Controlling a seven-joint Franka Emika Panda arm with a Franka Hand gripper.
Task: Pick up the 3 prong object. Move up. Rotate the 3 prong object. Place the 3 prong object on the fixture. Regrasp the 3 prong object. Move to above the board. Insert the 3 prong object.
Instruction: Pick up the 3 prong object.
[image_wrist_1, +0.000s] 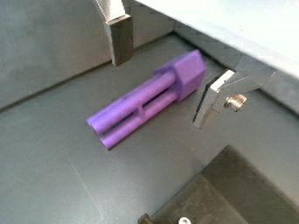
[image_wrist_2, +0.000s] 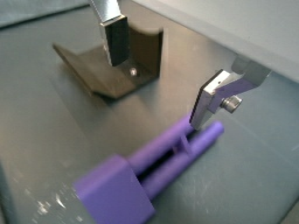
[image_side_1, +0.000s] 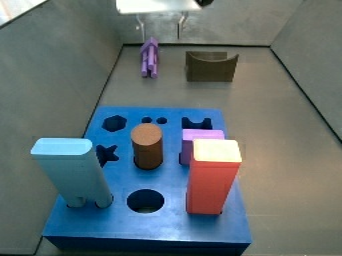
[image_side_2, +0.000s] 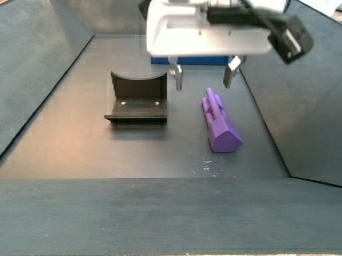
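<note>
In a side view the fixture (image_side_2: 138, 98) stands on the grey floor at left. Beside it the pincer (image_side_2: 203, 75) hangs from above, pointing straight down, released, nothing between its silver fingers (image_side_2: 177, 76). Right of that, the 3 prong object (image_side_2: 219, 120) lies flat on the floor, its far end roughly under the spread fingers and apart from them.

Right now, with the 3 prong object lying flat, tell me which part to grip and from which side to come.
Grip the 3 prong object across its slim ridged shaft, from above. It lies flat on the floor, clear of the fixture, so both long sides are free. The open pincer hangs over its far end.
</note>
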